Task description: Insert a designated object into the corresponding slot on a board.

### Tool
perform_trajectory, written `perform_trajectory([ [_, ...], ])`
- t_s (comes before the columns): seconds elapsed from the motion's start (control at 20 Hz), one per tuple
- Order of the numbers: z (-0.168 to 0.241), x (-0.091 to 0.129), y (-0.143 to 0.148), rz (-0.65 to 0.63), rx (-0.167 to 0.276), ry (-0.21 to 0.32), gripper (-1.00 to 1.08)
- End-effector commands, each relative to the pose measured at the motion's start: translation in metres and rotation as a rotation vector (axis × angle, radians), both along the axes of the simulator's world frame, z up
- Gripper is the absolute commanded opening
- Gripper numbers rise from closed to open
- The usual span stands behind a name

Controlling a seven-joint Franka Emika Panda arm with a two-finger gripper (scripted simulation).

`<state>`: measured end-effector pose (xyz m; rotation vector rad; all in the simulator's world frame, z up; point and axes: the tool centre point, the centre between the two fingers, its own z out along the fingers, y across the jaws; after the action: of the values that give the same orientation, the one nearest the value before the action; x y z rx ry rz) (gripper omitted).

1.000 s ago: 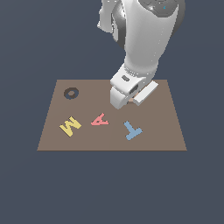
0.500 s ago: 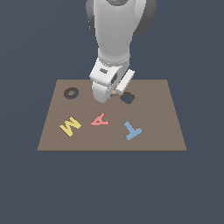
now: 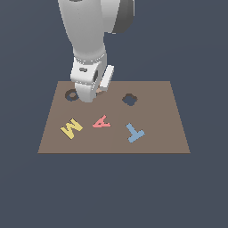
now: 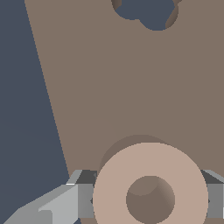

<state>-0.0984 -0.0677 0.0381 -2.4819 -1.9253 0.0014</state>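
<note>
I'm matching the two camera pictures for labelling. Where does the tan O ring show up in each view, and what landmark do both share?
Exterior view: the tan O ring is mostly hidden behind the gripper; only a sliver shows beside it, near the slot.
Wrist view: the ring fills the lower middle, between the fingers.
Shared landmark: the lobed hole in the board.

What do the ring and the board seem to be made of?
Tan O-shaped ring: matte, evenly coloured, softly shaded; could be wood or plastic, and this render cannot settle which. Brown board: flat, dull, no grain or gloss; looks like plain wood or fibreboard, uncertain.
</note>
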Motion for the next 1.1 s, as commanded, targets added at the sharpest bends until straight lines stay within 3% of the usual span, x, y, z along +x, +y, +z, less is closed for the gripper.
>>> perform_trajectory([
  [0.0,0.001,0.0,-0.018,0.062,0.0,-0.001,-1.0],
  [0.5,0.002,0.008,-0.071,0.243,0.0,-0.001,-1.0],
  [1.05,0.002,0.019,-0.099,0.346,0.0,0.0,-1.0],
])
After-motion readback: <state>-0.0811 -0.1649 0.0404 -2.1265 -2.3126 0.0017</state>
